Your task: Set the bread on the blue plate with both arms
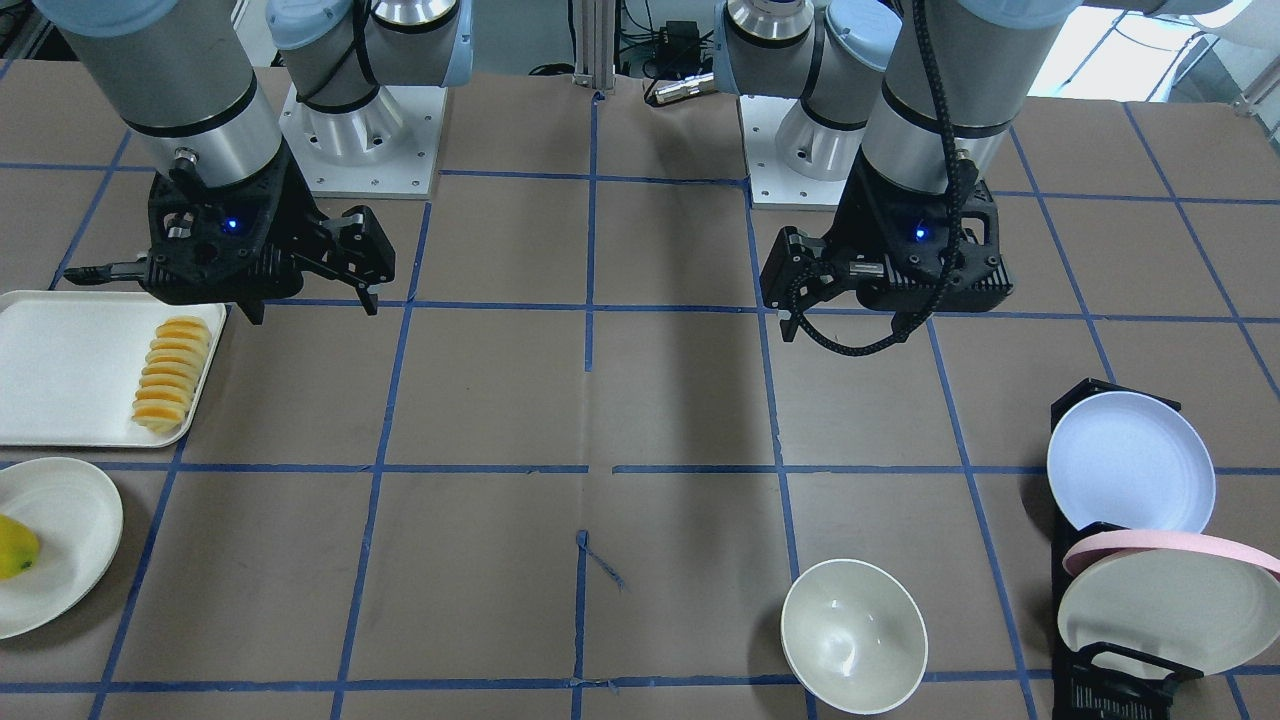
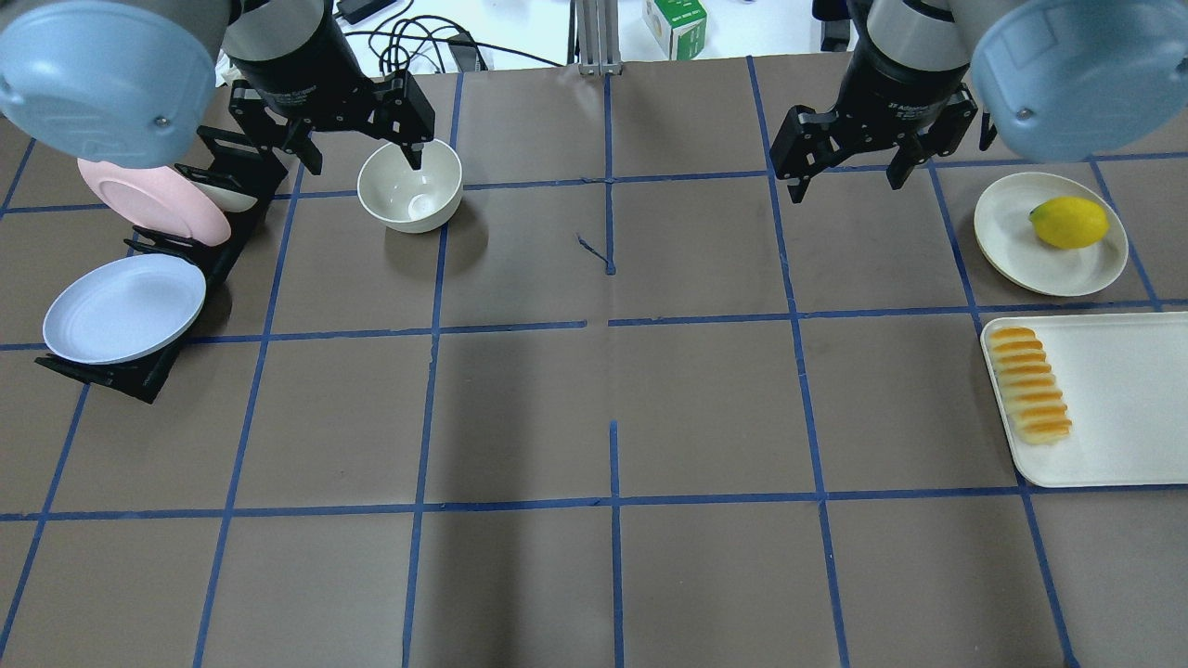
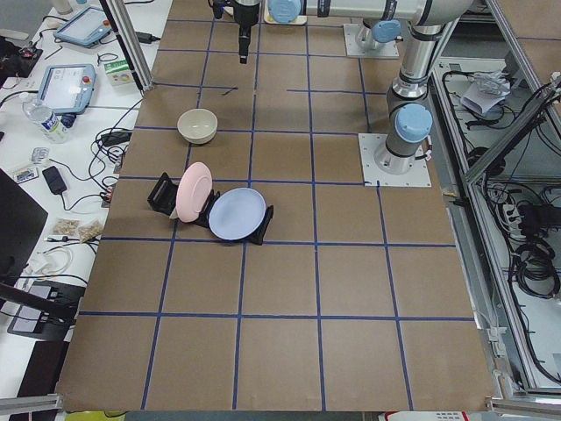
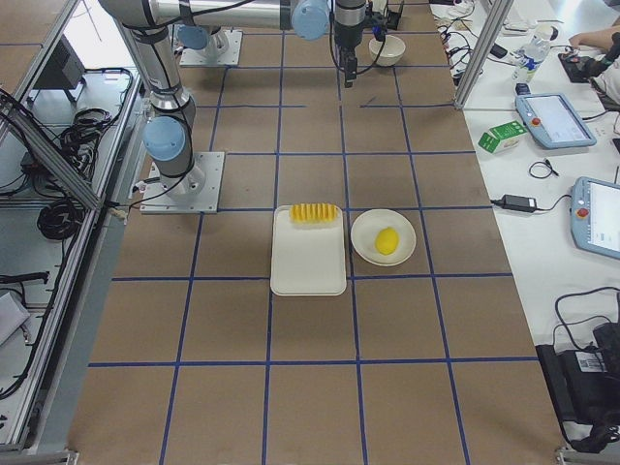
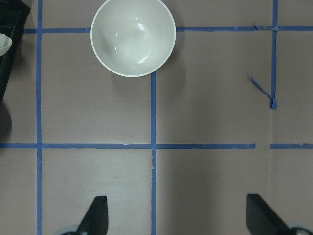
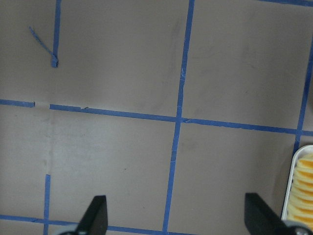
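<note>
The bread (image 2: pixel 1028 384) is a ridged yellow-orange loaf lying along the inner edge of a white tray (image 2: pixel 1123 408); it also shows in the front view (image 1: pixel 172 372) and at the right wrist view's edge (image 6: pixel 302 196). The blue plate (image 2: pixel 125 308) leans in a black rack (image 2: pixel 111 376) on the table's left side, also seen in the front view (image 1: pixel 1130 462). My left gripper (image 2: pixel 362 160) is open and empty, high above the table by a bowl. My right gripper (image 2: pixel 846 181) is open and empty, high above bare table, well away from the bread.
A cream bowl (image 2: pixel 410 186) stands under my left gripper's reach. A pink-rimmed plate (image 2: pixel 153 199) and a cream plate (image 1: pixel 1160 615) also stand in the rack. A yellow-green fruit (image 2: pixel 1069 223) lies on a cream plate (image 2: pixel 1007 232) beyond the tray.
</note>
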`<state>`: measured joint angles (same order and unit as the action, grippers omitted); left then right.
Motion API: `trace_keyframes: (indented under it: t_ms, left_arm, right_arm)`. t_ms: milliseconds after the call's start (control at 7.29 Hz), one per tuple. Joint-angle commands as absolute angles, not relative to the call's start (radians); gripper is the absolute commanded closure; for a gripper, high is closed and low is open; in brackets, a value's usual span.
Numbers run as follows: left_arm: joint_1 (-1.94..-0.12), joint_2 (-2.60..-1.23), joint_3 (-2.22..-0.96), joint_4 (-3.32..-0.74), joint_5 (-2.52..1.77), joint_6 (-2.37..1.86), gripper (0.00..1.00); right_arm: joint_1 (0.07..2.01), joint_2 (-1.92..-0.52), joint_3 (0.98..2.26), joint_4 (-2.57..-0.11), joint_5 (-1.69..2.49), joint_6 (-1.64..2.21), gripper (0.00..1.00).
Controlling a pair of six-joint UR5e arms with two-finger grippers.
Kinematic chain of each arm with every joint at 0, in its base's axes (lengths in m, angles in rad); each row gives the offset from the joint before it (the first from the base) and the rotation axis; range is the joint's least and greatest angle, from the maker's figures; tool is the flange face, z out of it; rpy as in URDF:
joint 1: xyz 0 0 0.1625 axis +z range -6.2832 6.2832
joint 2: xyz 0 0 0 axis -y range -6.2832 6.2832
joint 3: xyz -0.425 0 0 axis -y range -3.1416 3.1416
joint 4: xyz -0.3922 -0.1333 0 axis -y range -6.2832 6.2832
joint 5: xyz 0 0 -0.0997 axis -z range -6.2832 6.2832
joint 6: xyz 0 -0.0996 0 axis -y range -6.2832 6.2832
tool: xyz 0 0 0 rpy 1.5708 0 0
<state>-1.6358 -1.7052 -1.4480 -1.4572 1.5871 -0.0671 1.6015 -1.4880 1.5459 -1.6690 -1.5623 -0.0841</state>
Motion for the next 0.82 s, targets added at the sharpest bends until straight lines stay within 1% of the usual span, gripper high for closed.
trace_keyframes:
  t_ms: [0, 685]
  left_arm:
    - [-1.635, -1.712, -1.433, -1.482, 1.586, -0.066, 0.00]
    - [-1.634, -1.704, -1.442, -1.476, 1.592, -0.064, 0.00]
  right_arm:
    - [1.601, -1.488, 1.546, -1.669, -1.563, -0.084, 0.00]
    - [1.592, -1.489, 1.555, -1.667, -1.566, -0.110, 0.00]
